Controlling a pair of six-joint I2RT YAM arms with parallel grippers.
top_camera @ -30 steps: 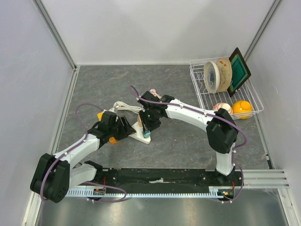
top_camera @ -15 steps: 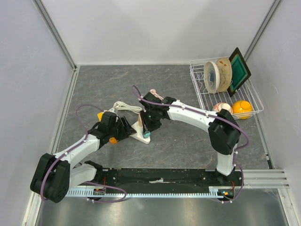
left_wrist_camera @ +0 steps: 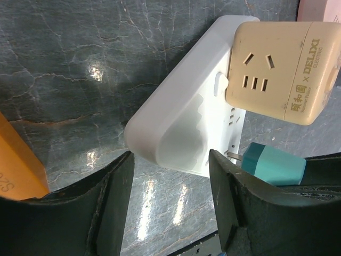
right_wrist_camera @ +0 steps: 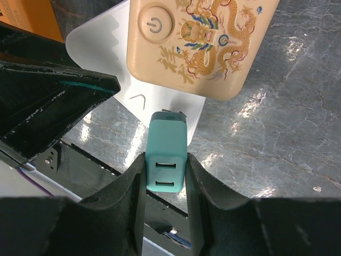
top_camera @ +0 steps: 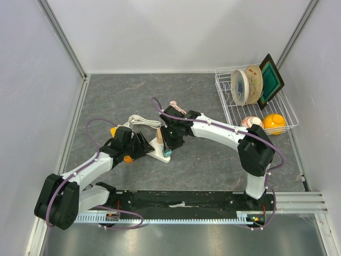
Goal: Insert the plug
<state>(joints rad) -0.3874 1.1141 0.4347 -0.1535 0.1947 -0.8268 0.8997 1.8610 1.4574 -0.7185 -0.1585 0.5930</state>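
Note:
My right gripper (right_wrist_camera: 166,170) is shut on a teal USB plug (right_wrist_camera: 167,156), its prongs at the near end of the white power strip (right_wrist_camera: 160,98). In the left wrist view the plug (left_wrist_camera: 273,165) shows its prongs partly out of the strip (left_wrist_camera: 186,122). A beige cube adapter (left_wrist_camera: 279,69) sits plugged into the strip beside it. My left gripper (left_wrist_camera: 170,197) is open, its fingers on either side of the strip's end, not clearly touching it. From above, both grippers meet at the strip (top_camera: 154,154), with the plug (top_camera: 167,152) at its near end.
A wire dish rack (top_camera: 256,101) with plates stands at the back right, an orange bowl in it. An orange object (top_camera: 127,158) lies by my left gripper. The strip's white cord (top_camera: 139,120) runs back left.
My right gripper has shifted slightly right and forward with the plug. The left arm has not visibly moved.

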